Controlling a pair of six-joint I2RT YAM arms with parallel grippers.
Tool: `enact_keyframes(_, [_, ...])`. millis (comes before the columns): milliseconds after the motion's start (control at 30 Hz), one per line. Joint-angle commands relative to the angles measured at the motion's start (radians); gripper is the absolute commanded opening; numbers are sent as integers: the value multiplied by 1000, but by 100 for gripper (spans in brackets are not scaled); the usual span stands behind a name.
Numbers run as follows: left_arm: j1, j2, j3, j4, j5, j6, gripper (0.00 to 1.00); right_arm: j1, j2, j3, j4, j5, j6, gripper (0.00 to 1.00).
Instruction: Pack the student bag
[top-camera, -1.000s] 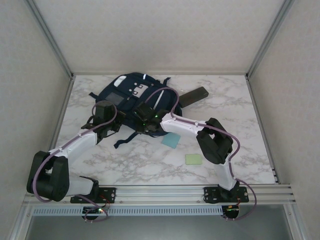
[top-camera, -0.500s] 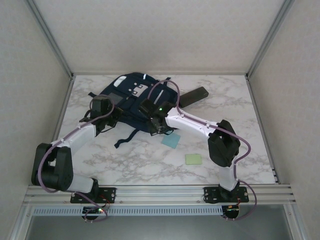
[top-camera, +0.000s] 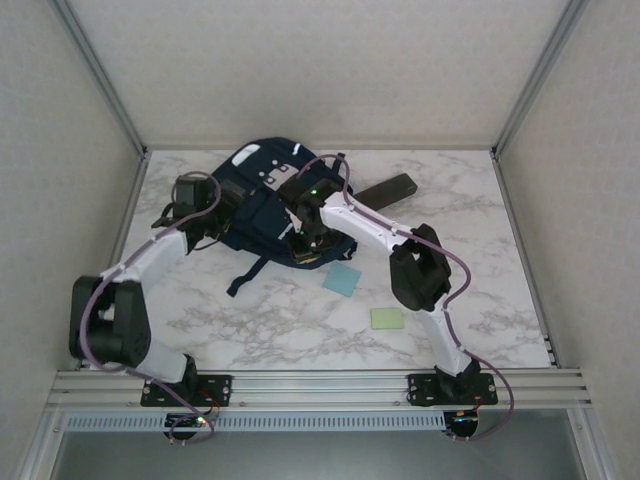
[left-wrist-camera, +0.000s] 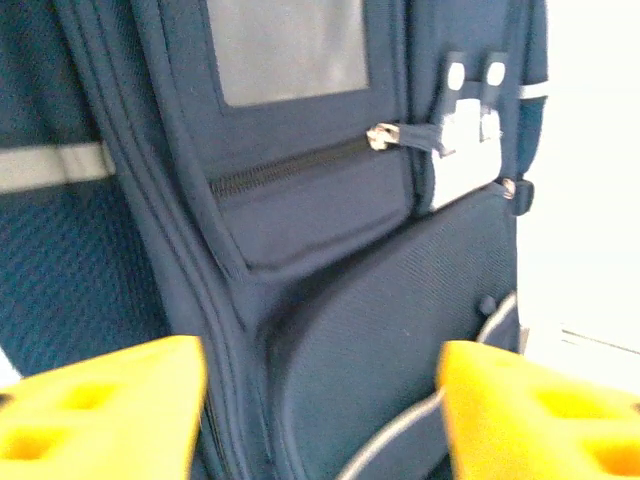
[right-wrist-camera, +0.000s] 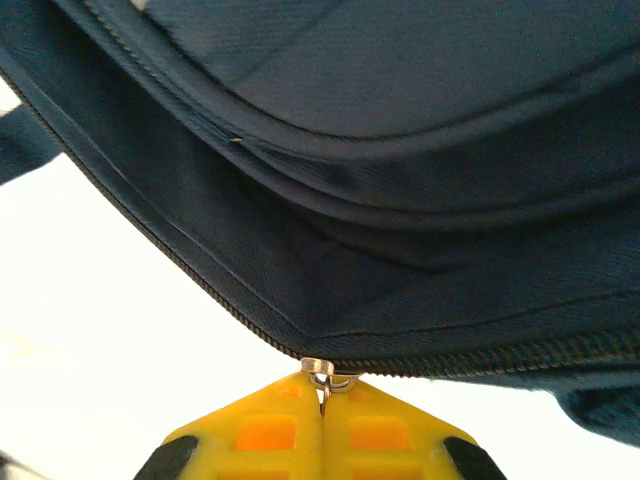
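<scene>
The student bag (top-camera: 258, 190), dark navy with thin white stripes, lies at the back of the table. My left gripper (top-camera: 218, 218) is at the bag's left side, open. In the left wrist view its yellow fingers (left-wrist-camera: 110, 400) stand wide apart over the bag's front panel (left-wrist-camera: 340, 330), with nothing between them, below a small grey patch (left-wrist-camera: 285, 50) and a pocket zip (left-wrist-camera: 382, 135). My right gripper (top-camera: 306, 243) is at the bag's near edge. In the right wrist view it (right-wrist-camera: 323, 397) is shut on the metal zipper pull (right-wrist-camera: 322, 372) of the main zip.
A light blue square pad (top-camera: 343, 279) and a green pad (top-camera: 386, 318) lie on the marble table in front of the bag. A long dark case (top-camera: 385, 192) lies to the bag's right. Enclosure walls and posts stand close on the left, back and right.
My left gripper has opened and moved back and to the left. My right gripper, still shut on the zipper pull, has travelled back towards the bag's middle, and the bag has bunched up.
</scene>
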Motion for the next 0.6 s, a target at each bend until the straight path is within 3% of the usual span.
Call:
enact_keyframes(0, [-74,-179,-104,-110,-42,-84,91,4,40,85,-46,-156,14,0])
enact_keyframes(133, [-181,-370,-299,-96,-131,-298,88,3,70,132,-62,-180,15,0])
enact_keyframes(267, [-256,-462,-413,-63,-222,-437,69,4,63,131,-76,-191,4,0])
enact_keyframes(433, [-297,-362,-366,-22,-223,-438,76,5,12,79,-46,-216,8,0])
enact_keyframes(567, [-342,-218,-320,64,-213,-449,75,4,-37,25,11,-261,33,0])
